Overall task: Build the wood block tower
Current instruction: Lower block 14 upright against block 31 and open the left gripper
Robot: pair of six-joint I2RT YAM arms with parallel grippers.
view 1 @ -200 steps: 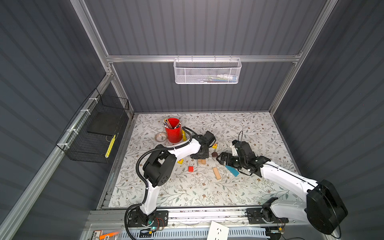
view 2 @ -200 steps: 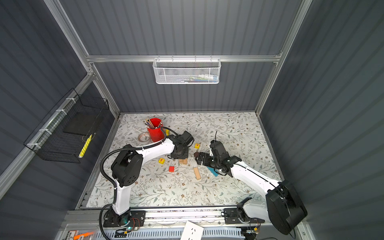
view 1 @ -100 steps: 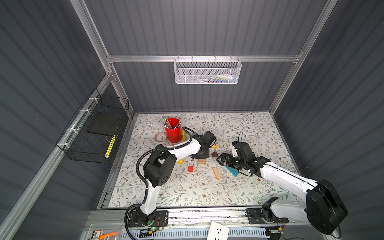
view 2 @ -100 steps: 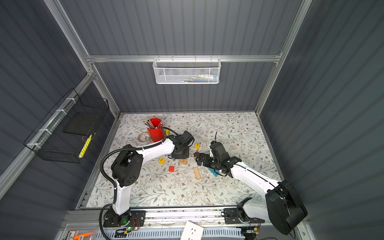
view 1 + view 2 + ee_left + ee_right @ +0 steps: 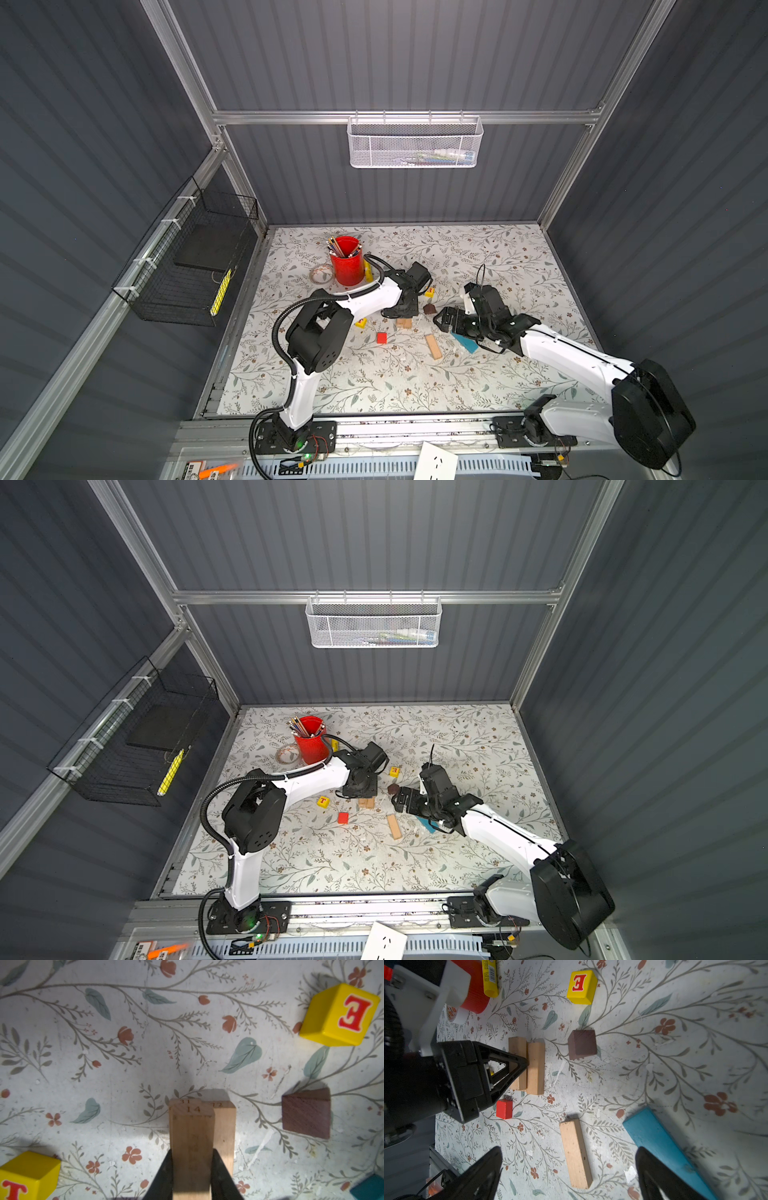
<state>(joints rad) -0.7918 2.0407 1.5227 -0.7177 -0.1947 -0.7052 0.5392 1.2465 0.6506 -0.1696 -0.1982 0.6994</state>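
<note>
- The left hand (image 5: 192, 1155) is clamped on a tan plank marked 14 (image 5: 192, 1126), with one finger on each long side.
- This plank sits over a second plank (image 5: 185, 1101), and a third plank (image 5: 225, 1126) lies just beside them. Whether the held plank rests on the lower one is not clear.
- Near these planks on the counter (image 5: 498, 257), but apart from them, stands the dark brown peaked piece (image 5: 306, 1114). The yellow E cube (image 5: 338, 1016) is farther off.
- The yellow T cube (image 5: 27, 1176) and the red cube (image 5: 504, 1108) lie on the other side of the planks.
- The right hand (image 5: 444, 322) has its jaws wide apart and holds nothing. It hangs above a loose tan plank (image 5: 576, 1153), and the blue plank (image 5: 660, 1147) runs partly under one finger.
- The red pencil cup (image 5: 345, 262), the yellow stick (image 5: 490, 978) and a tape roll (image 5: 321, 274) stand behind the left arm.
</note>
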